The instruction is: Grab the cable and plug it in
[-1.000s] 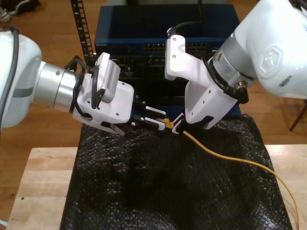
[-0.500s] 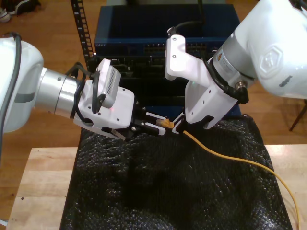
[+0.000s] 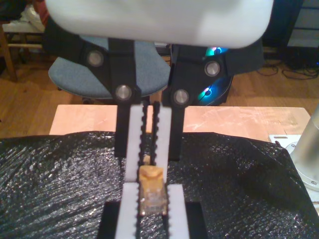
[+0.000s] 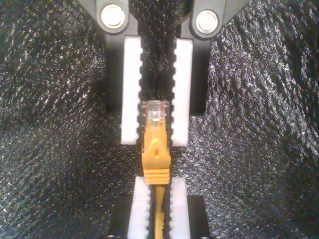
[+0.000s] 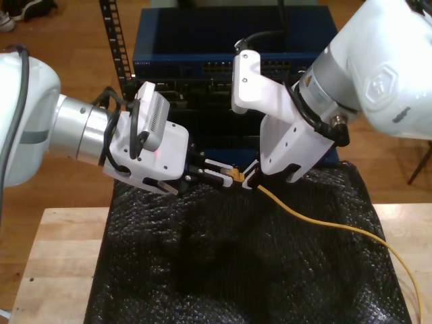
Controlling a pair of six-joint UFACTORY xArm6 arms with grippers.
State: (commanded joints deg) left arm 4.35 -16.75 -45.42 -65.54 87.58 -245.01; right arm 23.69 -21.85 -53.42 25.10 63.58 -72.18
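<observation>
The yellow-orange cable point(image 5: 337, 226) runs from the exterior view's right edge across the black mat up to my second gripper point(image 5: 251, 177), which is shut on it just behind the plug point(image 5: 234, 173). In the second wrist view the plug point(image 4: 155, 124) sticks out past my second gripper point(image 4: 158, 185), and its clear tip sits between the white fingers point(image 4: 132, 89) of my first gripper point(image 4: 155, 134). Thin gaps still show beside the plug, so my first gripper point(image 5: 226, 172) is open, closely bracketing it. In the first wrist view the plug point(image 3: 152, 191) faces the camera.
A blue network switch stack point(image 5: 229, 40) with rows of ports stands behind the grippers, with a perforated rack rail point(image 5: 115, 40) at the exterior view's left. A black bubble mat point(image 5: 236, 263) covers the wooden table point(image 5: 54, 263). A grey chair point(image 3: 99, 69) stands beyond the table.
My first gripper has moved toward the plug and its fingers have narrowed around the tip. My second gripper and the cable have stayed where they were.
</observation>
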